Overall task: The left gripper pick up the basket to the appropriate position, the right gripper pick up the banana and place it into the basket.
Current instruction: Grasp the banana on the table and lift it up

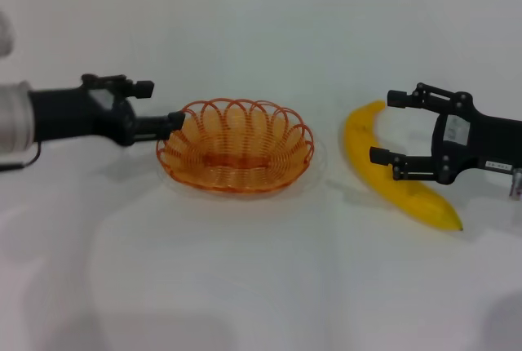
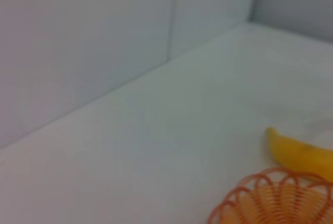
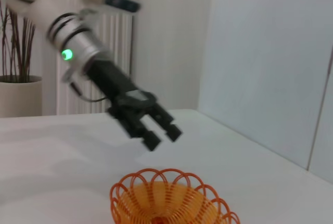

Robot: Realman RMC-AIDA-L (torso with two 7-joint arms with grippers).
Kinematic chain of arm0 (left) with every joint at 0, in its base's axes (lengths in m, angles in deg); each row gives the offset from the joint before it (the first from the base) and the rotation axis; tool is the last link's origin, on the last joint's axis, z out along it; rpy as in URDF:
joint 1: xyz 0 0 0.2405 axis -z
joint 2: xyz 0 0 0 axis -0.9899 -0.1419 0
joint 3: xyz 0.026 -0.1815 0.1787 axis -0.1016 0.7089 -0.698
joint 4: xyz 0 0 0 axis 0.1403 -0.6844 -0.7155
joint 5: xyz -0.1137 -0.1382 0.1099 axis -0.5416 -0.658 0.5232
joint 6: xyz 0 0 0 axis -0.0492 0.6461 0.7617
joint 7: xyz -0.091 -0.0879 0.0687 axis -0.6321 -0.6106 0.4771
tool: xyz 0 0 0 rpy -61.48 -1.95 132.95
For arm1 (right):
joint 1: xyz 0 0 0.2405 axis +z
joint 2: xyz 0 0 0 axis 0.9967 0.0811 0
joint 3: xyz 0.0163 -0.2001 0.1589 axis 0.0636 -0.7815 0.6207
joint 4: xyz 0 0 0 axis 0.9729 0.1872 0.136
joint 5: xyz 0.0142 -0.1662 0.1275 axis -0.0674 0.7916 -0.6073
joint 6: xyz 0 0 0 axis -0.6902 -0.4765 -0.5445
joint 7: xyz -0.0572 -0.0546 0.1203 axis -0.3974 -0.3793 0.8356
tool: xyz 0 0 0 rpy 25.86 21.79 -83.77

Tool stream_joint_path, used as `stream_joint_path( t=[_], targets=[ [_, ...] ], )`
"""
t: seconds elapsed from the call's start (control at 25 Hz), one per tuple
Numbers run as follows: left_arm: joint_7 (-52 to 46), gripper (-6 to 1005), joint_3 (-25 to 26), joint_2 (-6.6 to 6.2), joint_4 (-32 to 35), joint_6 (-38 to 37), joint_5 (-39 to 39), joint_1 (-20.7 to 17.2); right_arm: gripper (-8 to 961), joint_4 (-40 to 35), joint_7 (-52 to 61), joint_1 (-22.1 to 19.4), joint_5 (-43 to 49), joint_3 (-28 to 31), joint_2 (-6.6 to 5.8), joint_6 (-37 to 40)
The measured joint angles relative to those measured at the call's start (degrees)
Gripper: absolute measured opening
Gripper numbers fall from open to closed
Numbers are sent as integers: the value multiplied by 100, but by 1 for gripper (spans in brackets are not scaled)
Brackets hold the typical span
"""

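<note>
White table (image 1: 261,286) fills the head view, pale wall panels behind it; the right wrist view also shows a white radiator and a potted plant (image 3: 18,86) with bare twigs in the far corner. One basket (image 1: 236,145) sits upright mid-table, orange looped wire, nothing inside. One banana (image 1: 391,167) lies flat on the table to the basket's right, apart from it, its near tip pointing toward the robot. Two arms are in view. Left gripper (image 1: 173,122) reaches in from the left, low, with its fingertips right at the basket's left rim; in the right wrist view its fingers (image 3: 151,141) are well apart and hang above and behind the rim, grasping nothing. Right gripper (image 1: 390,127) comes in from the right with its jaws spread wide, one finger beyond the banana's far part, the other lying over its middle, while the banana lies below the fingers, not squeezed.
</note>
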State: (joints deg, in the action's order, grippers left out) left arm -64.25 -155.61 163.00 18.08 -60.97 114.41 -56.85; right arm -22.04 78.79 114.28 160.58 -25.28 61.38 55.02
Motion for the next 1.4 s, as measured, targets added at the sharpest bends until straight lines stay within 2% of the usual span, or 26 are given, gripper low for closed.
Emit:
stream_joint_path(
  t=[0.08,0.12,0.16,0.24,0.56,0.64,0.96,1.28,1.4],
  targets=[
    [586,742,-58,-4,28,-59,-469,-387,889,-2,-10,-21,-31,0,-4,5],
    [586,754,-58,-4,28,-59,-469,-387,889,-5,-12,-31,-41,0,-5,8],
    [1173,767,-63,-8,-29,-162,-809,-730,889,-7,-14,-43,-48,0,-6,10],
    [1651,765,-66,1,-149,-225,-1002,-971,889,-8,-15,-64,-52,0,-8,14],
    [4159,759,90,-11,-1768,-577,-2042,-1289,889,-37,-33,-222,-74,0,-25,19],
    [4367,757,230,-14,-1996,-707,-2148,-1287,889,-47,-34,-266,-74,-3,-26,20],
    [4445,756,295,-23,-2137,-791,-2180,-1168,889,-47,109,-291,252,-85,-33,-401],
    [4459,757,374,-28,-2223,-796,-2221,-1131,888,-56,1369,40,633,-235,37,-642],
    [4463,757,376,-28,-2225,-815,-2227,-1123,889,-56,1694,110,650,-416,88,-959]
  ],
)
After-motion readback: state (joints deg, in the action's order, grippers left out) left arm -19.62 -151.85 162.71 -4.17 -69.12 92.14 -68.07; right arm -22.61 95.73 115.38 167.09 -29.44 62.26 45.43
